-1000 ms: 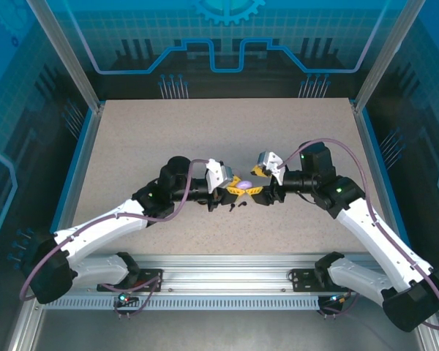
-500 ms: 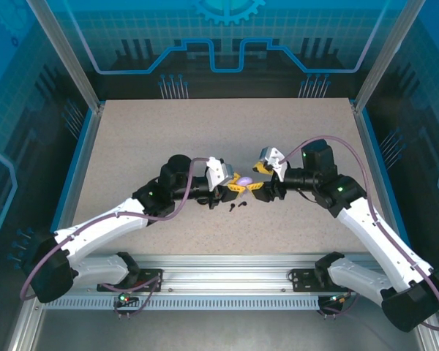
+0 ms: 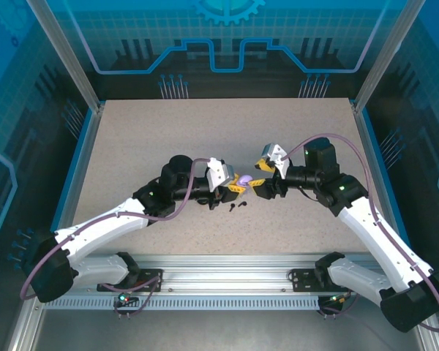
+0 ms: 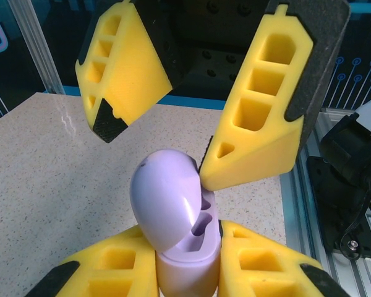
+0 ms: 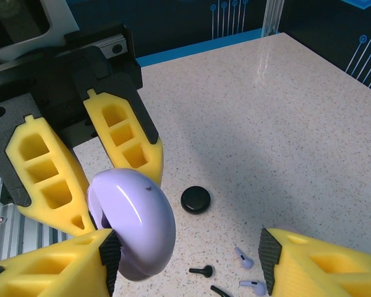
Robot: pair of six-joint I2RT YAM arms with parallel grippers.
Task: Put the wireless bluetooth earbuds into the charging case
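The lavender charging case (image 4: 187, 250) stands upright with its lid (image 4: 162, 201) hinged open and both wells empty. My left gripper (image 4: 188, 275) is shut on its base. My right gripper (image 5: 188, 263) is open, one fingertip (image 4: 217, 173) resting against the case rim behind the lid. From above, the case (image 3: 244, 179) sits between the left gripper (image 3: 235, 183) and the right gripper (image 3: 260, 184), held above the table. Two lavender earbuds (image 5: 242, 257) and two black earbuds (image 5: 203, 270) lie loose on the table below.
A round black case (image 5: 196, 199) lies shut on the speckled table (image 3: 205, 131) near the loose earbuds (image 3: 236, 206). A metal rail runs along the near edge by the arm bases. Blue walls and frame posts close in the sides and back.
My right gripper has drawn back a little to the right and up from the case. The left arm and the case have hardly moved.
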